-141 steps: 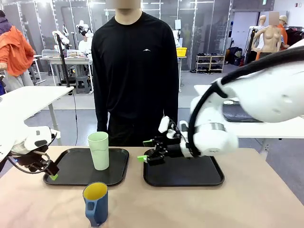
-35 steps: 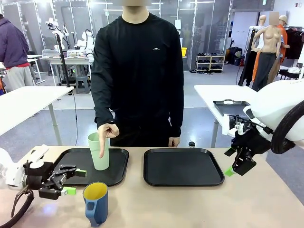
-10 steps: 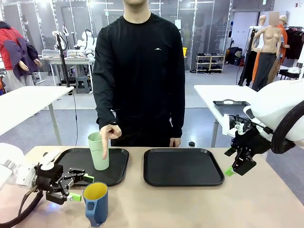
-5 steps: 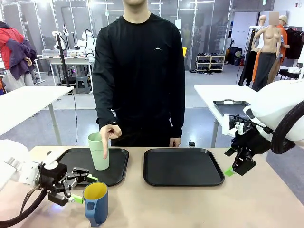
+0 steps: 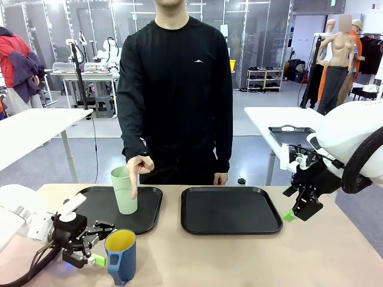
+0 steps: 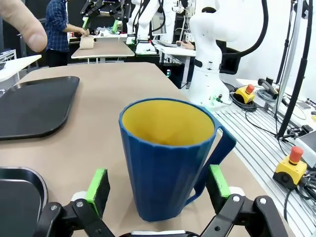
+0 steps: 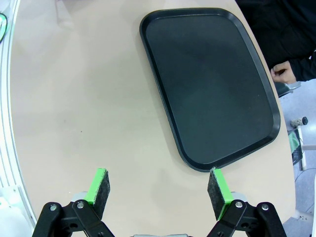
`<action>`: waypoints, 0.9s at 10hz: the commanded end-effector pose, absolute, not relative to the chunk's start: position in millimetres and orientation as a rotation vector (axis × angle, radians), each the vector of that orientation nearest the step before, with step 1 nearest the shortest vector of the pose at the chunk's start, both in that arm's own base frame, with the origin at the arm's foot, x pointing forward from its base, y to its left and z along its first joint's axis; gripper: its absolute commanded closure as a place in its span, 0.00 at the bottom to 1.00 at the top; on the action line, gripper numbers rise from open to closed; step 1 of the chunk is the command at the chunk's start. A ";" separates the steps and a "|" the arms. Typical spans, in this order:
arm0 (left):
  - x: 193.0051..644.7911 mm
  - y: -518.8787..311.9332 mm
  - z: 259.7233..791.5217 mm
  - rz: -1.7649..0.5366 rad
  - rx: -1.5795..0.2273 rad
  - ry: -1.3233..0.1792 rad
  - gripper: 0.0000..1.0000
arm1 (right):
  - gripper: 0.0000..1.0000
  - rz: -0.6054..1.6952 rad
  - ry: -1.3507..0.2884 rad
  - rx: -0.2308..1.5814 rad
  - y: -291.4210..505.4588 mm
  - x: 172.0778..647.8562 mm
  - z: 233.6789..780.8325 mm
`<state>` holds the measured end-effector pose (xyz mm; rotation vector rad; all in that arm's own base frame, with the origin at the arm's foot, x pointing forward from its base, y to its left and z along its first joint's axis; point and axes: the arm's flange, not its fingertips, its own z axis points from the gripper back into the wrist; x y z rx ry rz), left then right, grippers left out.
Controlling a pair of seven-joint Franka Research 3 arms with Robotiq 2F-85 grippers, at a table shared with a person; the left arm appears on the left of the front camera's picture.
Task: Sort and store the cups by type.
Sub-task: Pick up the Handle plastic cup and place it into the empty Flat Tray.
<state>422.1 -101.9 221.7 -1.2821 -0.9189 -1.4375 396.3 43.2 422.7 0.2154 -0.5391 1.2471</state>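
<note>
Front view: the dark blue mug [image 5: 121,256] stands on the worktop [image 5: 239,257] at 6 o'clock of the left tray [image 5: 149,209], where the mint-green tumbler [image 5: 124,189] stands upright. The person's hand [image 5: 139,169] points a finger down at the tumbler. The left gripper [image 6: 158,190] has its jaws spread wide just short of the mug, pads apart from its wall, gripping nothing. The right gripper [image 7: 159,191] hangs at 3 o'clock of the right tray [image 5: 231,210], jaws wide apart and empty.
</note>
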 end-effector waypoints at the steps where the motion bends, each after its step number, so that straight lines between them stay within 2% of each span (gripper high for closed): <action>1: 404.8 -104.0 173.7 -1.478 -1.310 -0.973 0.00 | 0.00 1.226 -0.529 0.202 46.1 394.6 421.8; 9: 399.7 -135.1 158.1 -1.463 -1.409 -0.992 0.00 | 0.00 1.226 -0.529 0.202 46.1 394.6 421.8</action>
